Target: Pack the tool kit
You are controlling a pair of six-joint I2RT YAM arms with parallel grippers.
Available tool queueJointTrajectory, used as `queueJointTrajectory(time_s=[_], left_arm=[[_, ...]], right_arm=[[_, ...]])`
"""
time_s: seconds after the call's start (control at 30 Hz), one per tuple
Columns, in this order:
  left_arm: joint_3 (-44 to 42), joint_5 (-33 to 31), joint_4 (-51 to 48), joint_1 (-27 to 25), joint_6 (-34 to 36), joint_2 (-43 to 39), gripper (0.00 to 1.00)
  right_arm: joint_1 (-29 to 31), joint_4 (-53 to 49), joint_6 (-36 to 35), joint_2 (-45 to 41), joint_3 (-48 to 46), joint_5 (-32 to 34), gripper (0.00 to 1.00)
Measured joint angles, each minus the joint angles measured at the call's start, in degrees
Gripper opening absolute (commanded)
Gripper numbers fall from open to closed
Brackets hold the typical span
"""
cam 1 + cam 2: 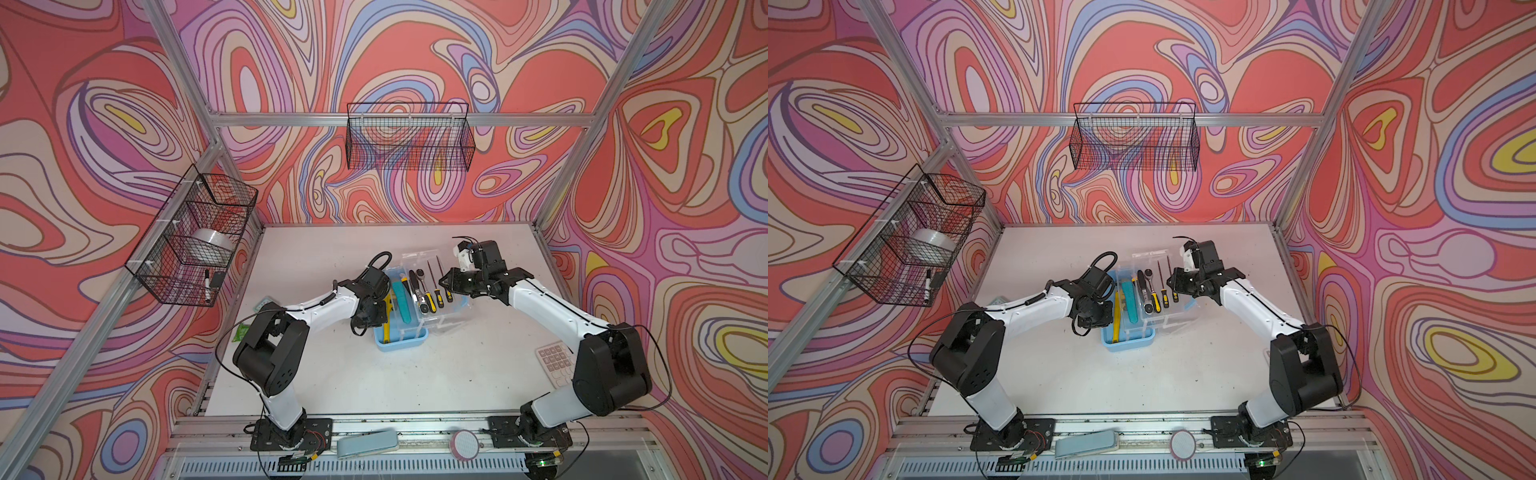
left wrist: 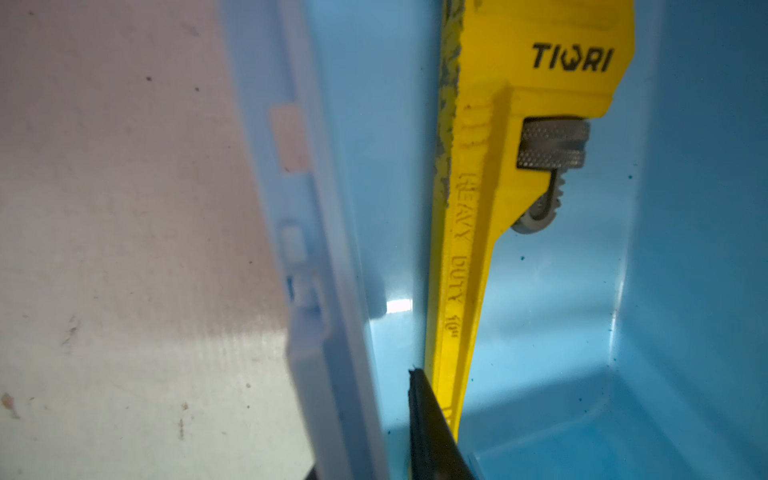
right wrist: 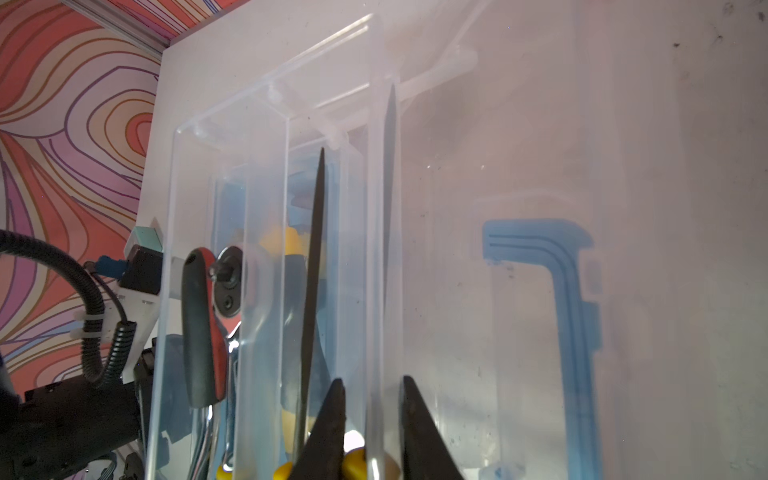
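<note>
We find the left gripper point(image 2: 432, 432) astride the tool kit's blue side wall, one finger inside by the yellow pipe wrench point(image 2: 469, 232); the right gripper point(image 3: 372, 432) clamps the kit's clear tray wall point(image 3: 376, 266).

Place: robot test cell | Evidence: white bench point(image 1: 374, 374) enclosed by aluminium framing point(image 1: 399, 119), swirl-printed backdrop walls point(image 1: 83, 124), wire baskets point(image 1: 409, 137) hung on the frame, two arms bolted to a front rail

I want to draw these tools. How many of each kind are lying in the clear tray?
In the clear tray:
Ratchets: 2
Thin files: 2
Total: 4
</note>
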Motion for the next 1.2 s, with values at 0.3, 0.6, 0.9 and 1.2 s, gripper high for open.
queueJointTrajectory(time_s=[0.3,0.6,0.9,1.2], left_arm=[[1.70,0.39,1.27,-1.27,-2.97,1.73,0.37],[1.68,0.09,1.95,-1.75,-3.34,-0.44,0.48],[1.75,-5.16,-0.04,-0.83,-1.75,-10.34,0.46],[11.76,0.57,0.63,-0.85,1.86,-10.91,0.45]], right_arm=[[5.81,-8.41,0.98,2.27,6.60,13.92,0.18],[10.01,-12.15,1.97,3.96,9.55,25.16,0.17],[12.90,-14.34,1.95,5.99,11.96,30.51,0.17],[14.10,-16.00,1.84,7.37,13.77,32.94,0.17]])
